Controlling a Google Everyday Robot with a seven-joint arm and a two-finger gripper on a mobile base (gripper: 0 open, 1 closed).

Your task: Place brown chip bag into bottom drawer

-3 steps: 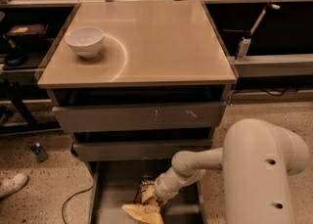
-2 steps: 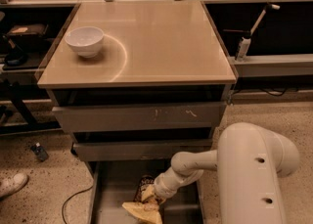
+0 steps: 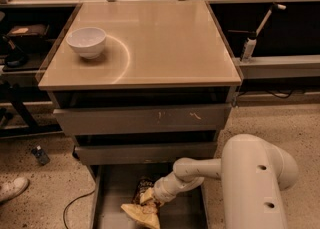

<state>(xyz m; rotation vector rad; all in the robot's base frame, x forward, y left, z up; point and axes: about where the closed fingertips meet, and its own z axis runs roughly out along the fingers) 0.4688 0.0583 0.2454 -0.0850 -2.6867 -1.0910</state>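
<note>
The bottom drawer (image 3: 110,198) is pulled open at the foot of the grey cabinet, and its flat grey floor shows. The brown chip bag (image 3: 142,214) lies in it near the middle. Its dark top points toward the cabinet and its yellow part toward the front edge of the view. My gripper (image 3: 151,199) reaches down into the drawer from the right and holds the bag. My white arm (image 3: 250,183) fills the lower right.
A white bowl (image 3: 86,41) stands on the beige cabinet top (image 3: 160,43) at the left. The two upper drawers (image 3: 142,119) are closed. A shoe (image 3: 11,189) and a cable (image 3: 75,204) lie on the floor to the left. Cluttered benches stand behind.
The arm's big white body has shifted a little to the left. The gripper and the chip bag have moved a little lower in the drawer.
</note>
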